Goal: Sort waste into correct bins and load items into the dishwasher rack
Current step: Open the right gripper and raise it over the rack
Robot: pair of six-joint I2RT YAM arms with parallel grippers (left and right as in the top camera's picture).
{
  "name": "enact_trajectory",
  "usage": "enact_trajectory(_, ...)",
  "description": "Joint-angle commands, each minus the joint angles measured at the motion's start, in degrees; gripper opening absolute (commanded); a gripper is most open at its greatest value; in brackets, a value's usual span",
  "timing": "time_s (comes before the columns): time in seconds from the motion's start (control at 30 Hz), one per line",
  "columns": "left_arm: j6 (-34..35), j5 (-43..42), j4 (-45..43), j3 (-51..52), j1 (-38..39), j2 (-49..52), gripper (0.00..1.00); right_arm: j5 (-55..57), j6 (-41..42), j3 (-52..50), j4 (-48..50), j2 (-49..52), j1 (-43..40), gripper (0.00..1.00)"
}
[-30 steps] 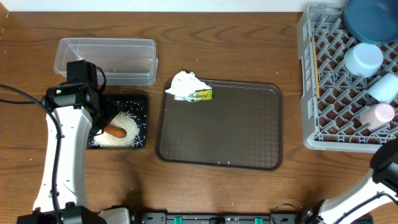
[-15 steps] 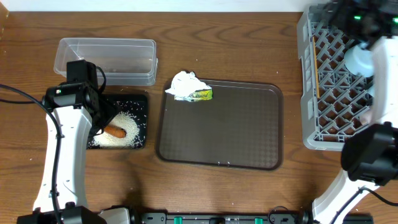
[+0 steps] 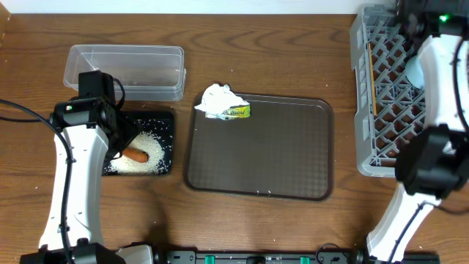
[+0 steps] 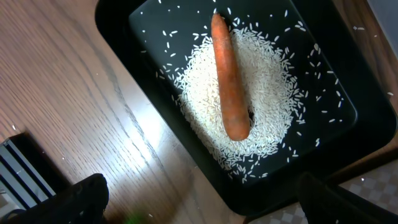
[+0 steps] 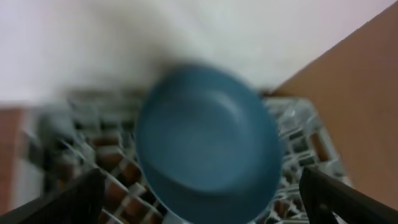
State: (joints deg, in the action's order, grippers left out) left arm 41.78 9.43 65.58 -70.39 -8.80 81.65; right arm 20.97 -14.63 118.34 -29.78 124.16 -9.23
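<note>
The black tray [image 3: 163,121] holds a heap of white rice [image 3: 146,158] with the orange carrot [image 3: 136,155] lying on it. My left gripper [image 3: 119,141] hangs open over the tray's near edge. In the left wrist view the carrot [image 4: 229,81] lies on the rice [image 4: 267,93], ahead of the open left gripper [image 4: 205,208]. A crumpled white tissue [image 3: 217,99] and a yellow-green wrapper [image 3: 237,111] rest on the brown tray's far left corner. My right gripper [image 3: 414,11] is open above the grey rack [image 3: 381,110]. The blurred teal bowl [image 5: 208,137] sits in the rack just past the right gripper [image 5: 205,208].
The clear tub [image 3: 124,70] stands behind the black tray. The brown serving tray [image 3: 264,154] fills the table's middle. Thin chopsticks [image 3: 371,73] lie along the rack's left side. My right arm [image 3: 440,95] covers much of the rack.
My right arm has swung up from the lower right corner and now reaches over the rack, hiding the bowls and cup from overhead. The left arm has stayed still.
</note>
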Motion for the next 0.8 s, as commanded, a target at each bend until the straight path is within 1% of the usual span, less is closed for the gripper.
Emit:
enact_trajectory(0.0, 0.28, 1.14, 0.15, -0.61, -0.20, 0.00, 0.99, -2.45, -3.67, -0.26, 0.28, 4.61, -1.46, 0.99)
enact_trajectory(0.23, 0.28, 1.11, 0.15, -0.61, -0.20, 0.00, 0.99, -6.88, -3.21, -0.26, 1.86, 8.00, -3.08, 0.99)
enact_trajectory(0.3, 0.28, 1.14, 0.15, -0.61, -0.20, 0.00, 0.99, -6.86, -3.10, -0.26, 1.95, 8.79, -3.39, 0.96)
enact_trajectory(0.33, 0.28, 1.14, 0.15, -0.61, -0.20, 0.00, 0.99, -6.86, -2.95, -0.26, 1.86, 9.09, -3.52, 0.92)
enact_trajectory(0.37, 0.28, 1.14, 0.15, -0.61, -0.20, 0.00, 0.99, -6.86, -2.89, -0.26, 1.62, 9.33, -3.63, 0.84)
enact_trajectory(0.4, 0.28, 1.14, 0.15, -0.61, -0.20, 0.00, 0.99, -6.86, -2.14, -0.26, 1.22, 9.38, -3.74, 0.73)
enact_trajectory(0.43, 0.28, 1.11, 0.15, -0.61, -0.20, 0.00, 0.99, -6.91, -0.76, -0.26, 1.01, 9.38, -3.89, 0.58)
enact_trajectory(0.5, 0.28, 1.14, 0.15, -0.61, -0.20, 0.00, 0.99, -7.06, 2.71, -0.26, 1.07, 9.25, -4.17, 0.33)
enact_trajectory(0.53, 0.28, 1.14, 0.15, -0.61, -0.20, 0.00, 0.99, -7.80, 3.91, -0.26, 1.11, 9.22, -4.26, 0.27)
enact_trajectory(0.57, 0.28, 1.14, 0.15, -0.61, -0.20, 0.00, 0.99, -8.74, 4.70, -0.26, 1.07, 9.22, -4.33, 0.25)
enact_trajectory(0.63, 0.28, 1.14, 0.15, -0.61, -0.20, 0.00, 0.99, -10.99, 5.01, -0.26, 0.72, 9.22, -4.42, 0.15)
enact_trajectory(0.77, 0.28, 1.14, 0.15, -0.61, -0.20, 0.00, 0.99, -13.51, 7.43, -0.26, -0.44, 8.81, -4.42, 0.03)
